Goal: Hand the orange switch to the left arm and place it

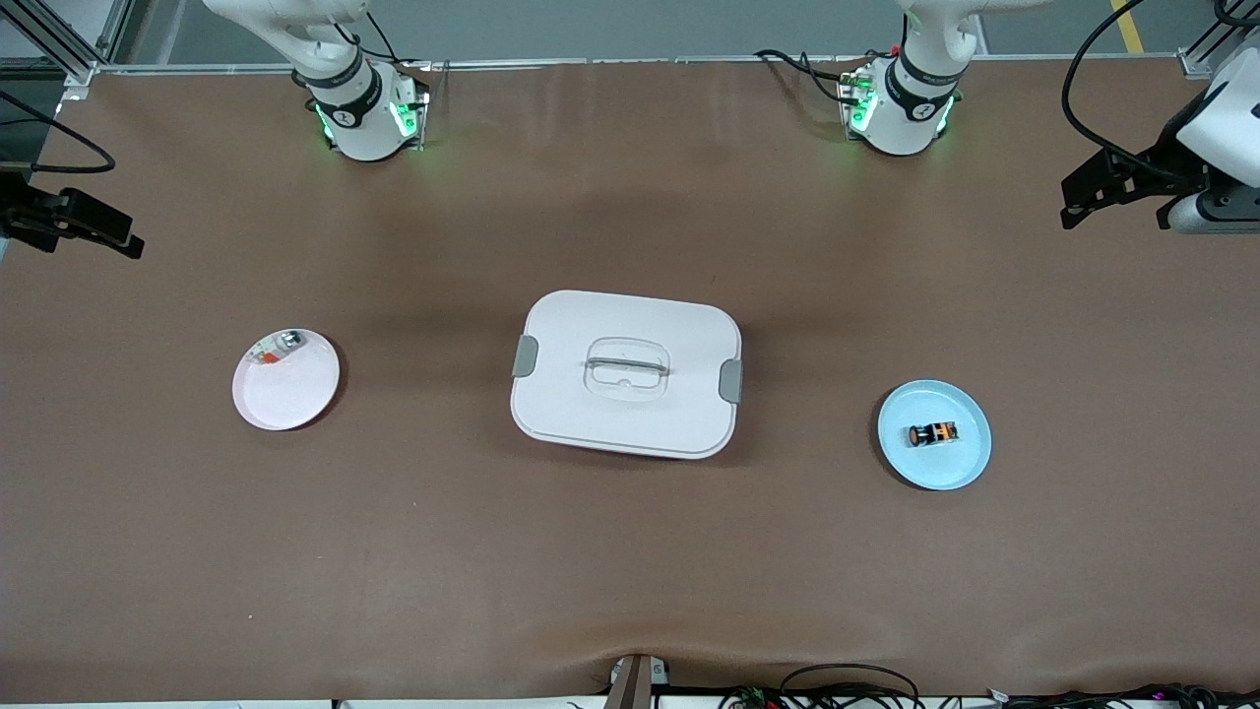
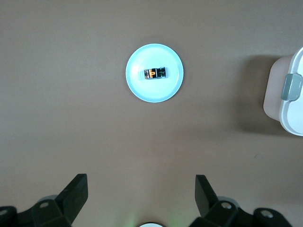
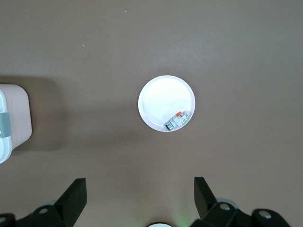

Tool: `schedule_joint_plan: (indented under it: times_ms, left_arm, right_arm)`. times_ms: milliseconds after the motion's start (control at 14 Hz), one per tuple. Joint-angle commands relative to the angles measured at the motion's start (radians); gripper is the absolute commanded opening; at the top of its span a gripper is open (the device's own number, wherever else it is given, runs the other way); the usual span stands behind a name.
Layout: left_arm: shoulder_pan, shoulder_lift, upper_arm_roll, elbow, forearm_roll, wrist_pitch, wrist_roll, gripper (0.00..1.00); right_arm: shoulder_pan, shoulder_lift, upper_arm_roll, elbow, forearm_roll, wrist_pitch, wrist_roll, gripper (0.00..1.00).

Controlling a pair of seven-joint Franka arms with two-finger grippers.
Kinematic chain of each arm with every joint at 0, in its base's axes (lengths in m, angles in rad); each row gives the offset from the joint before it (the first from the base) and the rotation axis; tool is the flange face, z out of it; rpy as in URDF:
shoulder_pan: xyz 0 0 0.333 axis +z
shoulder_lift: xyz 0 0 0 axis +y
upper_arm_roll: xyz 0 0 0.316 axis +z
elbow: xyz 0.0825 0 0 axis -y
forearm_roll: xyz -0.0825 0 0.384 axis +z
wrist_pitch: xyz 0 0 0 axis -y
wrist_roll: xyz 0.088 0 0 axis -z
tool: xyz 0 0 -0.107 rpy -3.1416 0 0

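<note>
From the front camera I see the large white rounded-rectangular plastic box (image 1: 626, 374) with grey side clips at the centre of the frame, on the brown table (image 1: 630, 571). At lower right of the frame, toward the left arm's end of the table, a round pale-blue plate (image 1: 960, 463) carries a small black-and-orange cylindrical battery, lying on its side. At centre left a round pink plate (image 1: 285, 394) holds the orange switch, a small silvery-white piece with an orange fleck (image 1: 278, 347) at its rim. Both white arms wait, raised near their bases at the top of the frame; the left gripper (image 1: 1102, 192) shows at the upper right edge and the right gripper (image 1: 84, 226) at the upper left edge.

In the left wrist view I see the left gripper (image 2: 141, 194) along the bottom edge, its black fingers (image 2: 75, 189) spread wide and holding nothing, high over bare table. The blue plate (image 2: 154, 92) and battery (image 2: 155, 73) sit in the upper centre; the box (image 2: 289, 94) cuts in at the right edge.

In the right wrist view the right gripper (image 3: 140, 196) is likewise spread wide and empty, with the pink plate (image 3: 161, 99) at centre, the silvery piece (image 3: 178, 120) on it, and the box (image 3: 14, 118) at the left edge.
</note>
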Motion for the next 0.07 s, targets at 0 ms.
schedule_joint_plan:
  times_ms: [0]
  left_arm:
    - [0.004, 0.001, -0.003, 0.001, -0.012, -0.005, 0.009, 1.0]
  right_arm:
    - [-0.015, -0.004, 0.016, 0.009, -0.016, -0.007, -0.008, 1.0]
